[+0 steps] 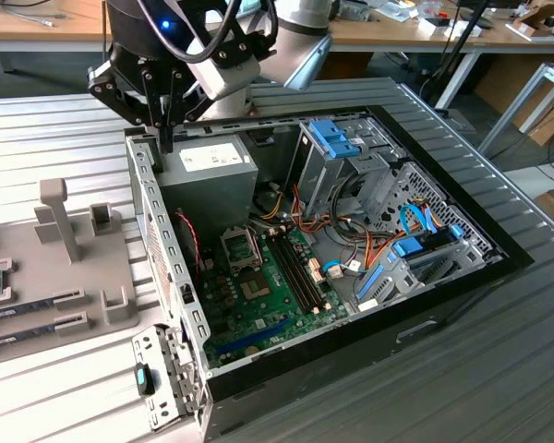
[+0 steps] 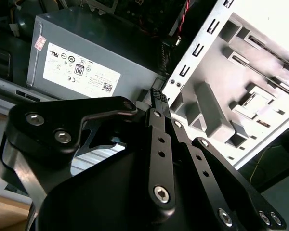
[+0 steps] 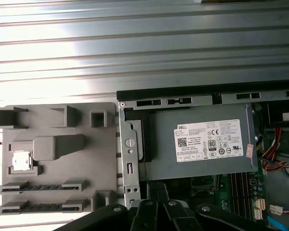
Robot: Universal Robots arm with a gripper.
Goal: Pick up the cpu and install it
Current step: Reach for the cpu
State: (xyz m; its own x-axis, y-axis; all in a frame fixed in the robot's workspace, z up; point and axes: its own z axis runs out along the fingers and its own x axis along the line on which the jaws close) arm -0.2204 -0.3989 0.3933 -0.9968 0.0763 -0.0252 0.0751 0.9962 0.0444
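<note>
While the cpu (image 3: 20,161) lies untouched in its grey tray (image 3: 58,169), we see the claw (image 2: 158,95) closed on nothing over the computer case (image 1: 166,242); pickup and installing are both undone.

Bright, even light is cast from overhead. In the first wrist view, hard glare is thrown off the ribbed metal counter (image 3: 135,48), and several bands are washed almost white. In the second wrist view, the grey tray (image 2: 260,72) is overexposed toward one corner, while the black gripper (image 2: 157,96) is left in deep shade. In the exterior view, the computer case (image 1: 369,337) interior is softly shadowed.
</note>
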